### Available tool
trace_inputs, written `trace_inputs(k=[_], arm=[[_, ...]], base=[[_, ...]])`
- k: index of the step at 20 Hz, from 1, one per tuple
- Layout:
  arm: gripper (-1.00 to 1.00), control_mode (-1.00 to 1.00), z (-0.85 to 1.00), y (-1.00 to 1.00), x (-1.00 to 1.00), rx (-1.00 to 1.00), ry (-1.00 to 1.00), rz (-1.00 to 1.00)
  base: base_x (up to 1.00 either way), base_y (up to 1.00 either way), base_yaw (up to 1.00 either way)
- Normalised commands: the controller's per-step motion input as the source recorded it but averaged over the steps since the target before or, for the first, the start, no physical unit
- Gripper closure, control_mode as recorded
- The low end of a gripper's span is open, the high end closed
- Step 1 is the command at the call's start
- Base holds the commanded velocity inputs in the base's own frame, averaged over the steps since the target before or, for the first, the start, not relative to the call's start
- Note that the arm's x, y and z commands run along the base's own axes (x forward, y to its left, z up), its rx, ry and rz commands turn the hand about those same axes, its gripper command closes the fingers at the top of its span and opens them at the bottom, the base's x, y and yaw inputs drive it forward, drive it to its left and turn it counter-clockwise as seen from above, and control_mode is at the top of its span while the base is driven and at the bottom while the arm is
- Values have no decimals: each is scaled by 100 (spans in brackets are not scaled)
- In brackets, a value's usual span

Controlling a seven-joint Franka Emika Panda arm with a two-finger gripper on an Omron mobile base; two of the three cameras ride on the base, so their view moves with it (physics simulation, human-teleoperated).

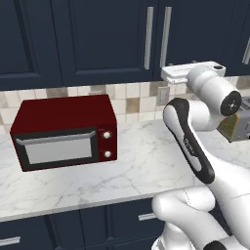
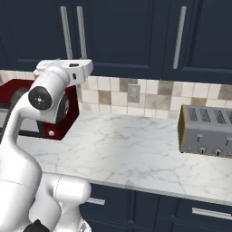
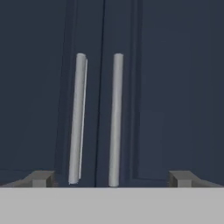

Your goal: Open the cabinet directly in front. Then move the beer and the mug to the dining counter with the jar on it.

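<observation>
Fingers (image 3: pixel 112 178) spread wide apart, holding nothing, aimed at the shut navy cabinet (image 3: pixel 175 87); its 2 silver handles (image 3: pixel 115 118) sit between them, just ahead.

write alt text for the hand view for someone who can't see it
Close view of the closed navy cabinet, its two doors meeting at a centre seam with a vertical silver handle on each side. The open gripper faces them, its fingertips low at the frame's bottom, touching nothing.
</observation>
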Motion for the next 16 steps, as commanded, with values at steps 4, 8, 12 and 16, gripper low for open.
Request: trace_inputs(k=[4,8,12,16], arm=[[-100,-100,0,0,68,0,3,0],[-100,-100,0,0,73,0,3,0],[-100,-100,0,0,76,0,5,0],[-100,-100,0,0,85,0,3,0]], base=[[0,0,0],[0,0,0],[0,0,0],[0,0,0]])
